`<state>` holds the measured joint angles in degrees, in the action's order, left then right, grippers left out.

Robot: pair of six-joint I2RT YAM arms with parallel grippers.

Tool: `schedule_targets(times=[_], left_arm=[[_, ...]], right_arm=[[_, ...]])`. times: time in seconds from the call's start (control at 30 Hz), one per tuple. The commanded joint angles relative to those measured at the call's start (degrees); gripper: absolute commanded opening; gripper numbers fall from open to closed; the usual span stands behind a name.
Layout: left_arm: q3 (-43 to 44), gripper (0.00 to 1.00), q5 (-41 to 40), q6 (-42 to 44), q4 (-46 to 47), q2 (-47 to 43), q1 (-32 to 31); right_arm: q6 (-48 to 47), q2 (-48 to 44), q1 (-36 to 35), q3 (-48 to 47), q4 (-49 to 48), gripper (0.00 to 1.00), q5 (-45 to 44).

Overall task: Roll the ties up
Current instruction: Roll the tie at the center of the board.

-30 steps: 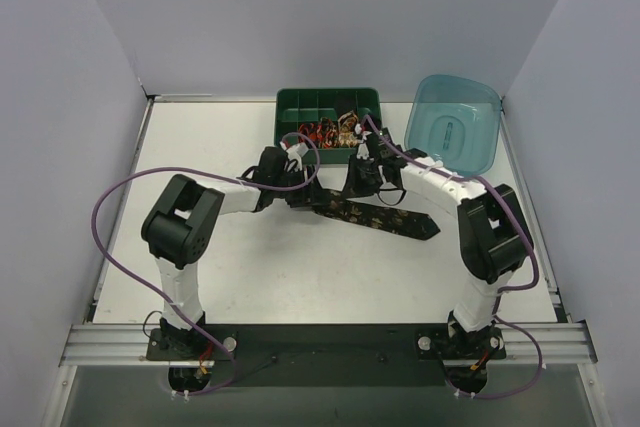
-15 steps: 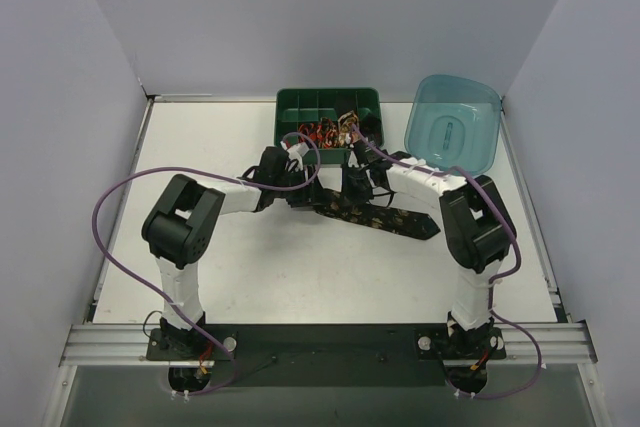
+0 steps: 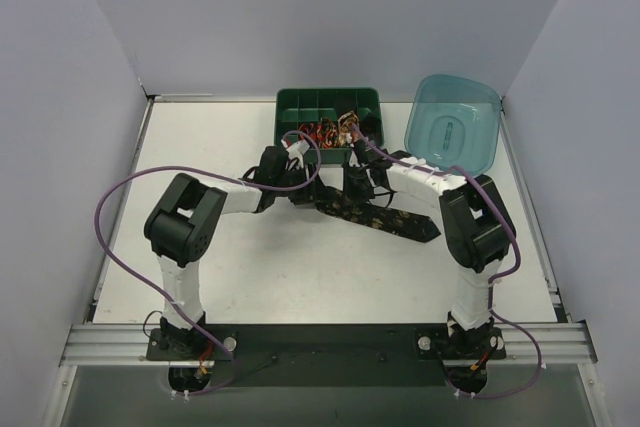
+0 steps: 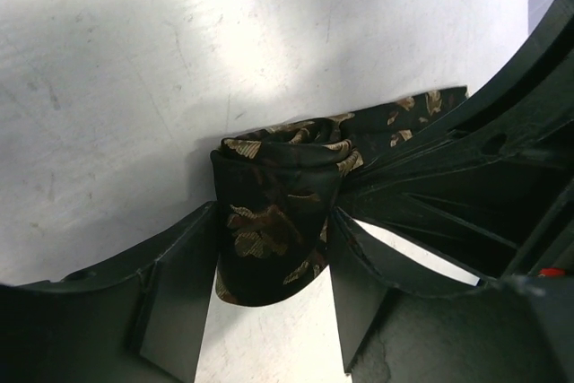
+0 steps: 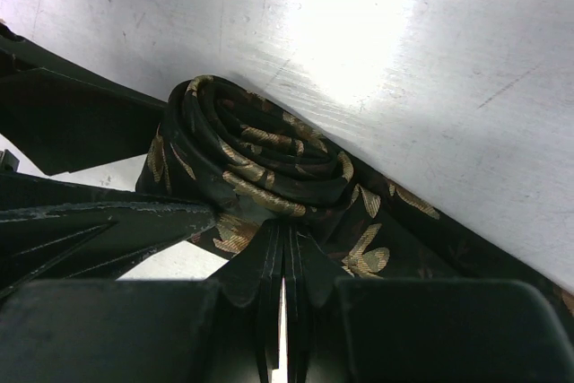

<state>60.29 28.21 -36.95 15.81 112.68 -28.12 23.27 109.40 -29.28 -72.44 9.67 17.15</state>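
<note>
A black tie with gold motifs (image 3: pixel 385 215) lies mid-table, its wide end pointing right and its left end wound into a coil (image 4: pixel 269 230). My left gripper (image 3: pixel 303 190) straddles that coil, and in the left wrist view the left gripper (image 4: pixel 274 213) has a finger touching each side of it. My right gripper (image 3: pixel 352 187) is just right of the coil. In the right wrist view the right gripper (image 5: pixel 285 226) is shut and empty, its tips against the coil's (image 5: pixel 251 150) spiral face where the flat strip (image 5: pixel 404 221) leaves it.
A dark green compartment tray (image 3: pixel 300 97) stands at the back centre, with several rolled ties (image 3: pixel 328 132) in its front cells. A translucent teal tub (image 3: pixel 455 127) sits right of it. Walls close in both sides of the table.
The right gripper has shifted a little left and nearer to the coil, and its elbow swung inward. The left gripper has stayed on the coil.
</note>
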Motion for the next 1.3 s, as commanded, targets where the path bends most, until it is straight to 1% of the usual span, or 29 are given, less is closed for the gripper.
schedule_targets(times=[0.0,0.1,0.13,0.23,0.27,0.57,0.73,0.83,0.87,0.9,1.03,1.13,1.27], left_arm=[[-0.61,0.58,3.87,-3.48,10.62,1.13,-0.45],[-0.53,0.52,4.05,-3.92,11.43,0.79,-0.45],[-0.44,0.47,4.14,-3.75,11.52,0.52,-0.45],[-0.53,0.38,4.23,-2.87,10.91,-0.88,-0.45],[-0.79,0.37,4.14,-2.60,10.47,-1.23,-0.53],[-2.37,0.37,2.73,0.74,4.77,-9.40,-0.53],[-2.46,0.37,1.94,2.67,1.33,-11.61,-0.53],[-2.28,0.39,0.89,3.29,-0.51,-11.00,-0.45],[-2.20,0.42,0.45,3.46,-1.04,-10.73,-0.45],[-2.20,0.43,0.01,3.55,-1.57,-10.56,-0.36],[-3.43,0.44,-2.53,3.46,-1.49,-10.29,0.08],[-2.20,0.44,-3.07,4.52,-2.19,-9.24,-0.01],[-1.06,0.44,-3.24,4.52,-2.28,-8.36,-0.44]], right_arm=[[-0.24,1.07,0.54,-0.24,2.98,0.00,-1.42],[-0.15,1.60,0.54,-0.42,2.81,0.00,-0.71],[-0.06,2.12,0.54,-0.68,2.90,0.00,0.33],[-0.06,2.91,0.45,-1.38,2.37,0.00,2.36],[-0.15,3.18,0.19,-1.64,2.28,0.00,2.97],[-0.50,6.17,-1.92,-6.21,2.19,0.00,6.05],[0.02,7.05,-2.54,-8.67,2.02,0.00,7.55],[-0.06,7.23,-2.45,-9.12,2.11,0.00,8.08],[-0.06,6.53,-2.36,-9.03,2.19,0.00,7.99],[0.02,5.91,-1.93,-8.59,2.19,0.00,7.90],[0.11,2.66,-0.52,-7.36,2.11,0.00,8.52],[0.11,0.29,0.79,-7.10,2.28,0.00,8.61],[-0.59,-0.16,2.56,-6.83,2.89,0.00,7.73]])
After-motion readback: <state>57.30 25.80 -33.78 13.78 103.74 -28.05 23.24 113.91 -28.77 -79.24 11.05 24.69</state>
